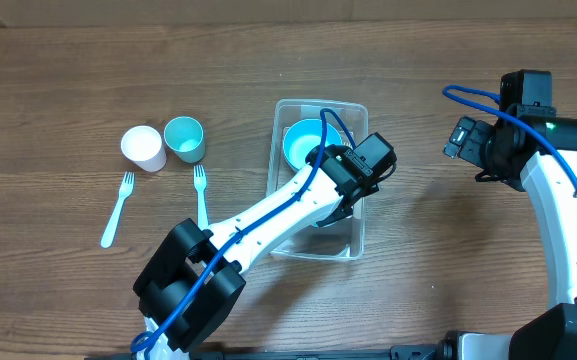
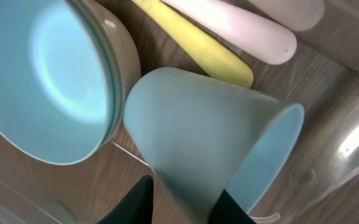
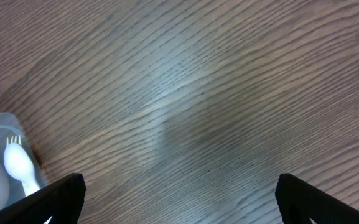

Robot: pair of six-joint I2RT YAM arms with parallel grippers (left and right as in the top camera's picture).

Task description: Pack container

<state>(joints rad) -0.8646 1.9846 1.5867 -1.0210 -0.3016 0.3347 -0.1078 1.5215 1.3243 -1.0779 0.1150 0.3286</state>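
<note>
1. Pale fork (image 1: pixel 118 208), far left: thin plastic, flat on the wood-grain tabletop (image 1: pixel 468 60).
2. White cup (image 1: pixel 142 148) and loose teal cup (image 1: pixel 184 138), just beside each other: tapered, smooth, upright, mouths up.
3. Teal fork (image 1: pixel 201 195), near side of the loose teal cup, not touching it.
4. Container (image 1: pixel 320 102), centre, on the tabletop: clear rect. bin, rounded corners, rolled rim. Judged light, thin-walled, some flex, slick. Contents would slide if tipped. Best hold: rim at both long sides, kept level.
5. Inside, far end: teal bowl (image 2: pixel 48 81), round, glossy. Beside it a yellow handle (image 2: pixel 198 46) and a white handle (image 2: pixel 235 28), both smooth plastic.
6. Left hand (image 2: pixel 185 186), inside the container, near end: dark fingers (image 2: pixel 135 202) either side of a tipped teal cup (image 2: pixel 216 137), matte, lying over. Prob. grasping it, though the pads sit at frame edge, so contact isn't fully clear.
7. Right hand (image 3: pixel 179 205), far right, well apart from the container: released, jaws wide, nothing between, bare wood below.
</note>
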